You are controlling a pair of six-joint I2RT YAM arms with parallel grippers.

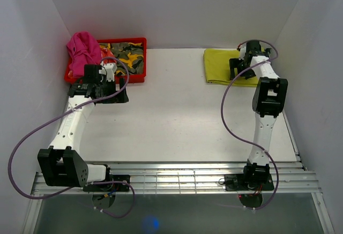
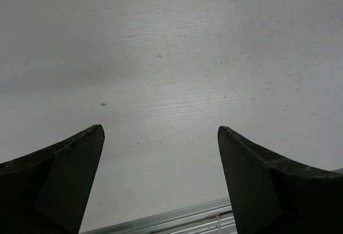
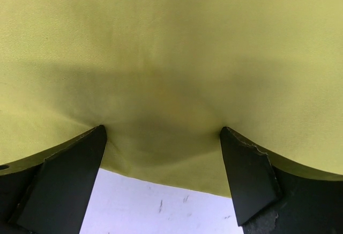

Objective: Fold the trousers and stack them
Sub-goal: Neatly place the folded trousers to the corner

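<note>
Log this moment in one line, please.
folded yellow-green cloth trousers: far right; right end effector: open at their edge; left end effector: open, empty

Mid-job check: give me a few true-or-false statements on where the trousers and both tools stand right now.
1. The trousers lie folded at the far right of the table. True.
2. The right tool is shut on the trousers. False: it is open over their edge.
3. The left tool is open above bare table. True.
4. The pink cloth lies on the trousers. False: it drapes over the red bin, far left.
</note>
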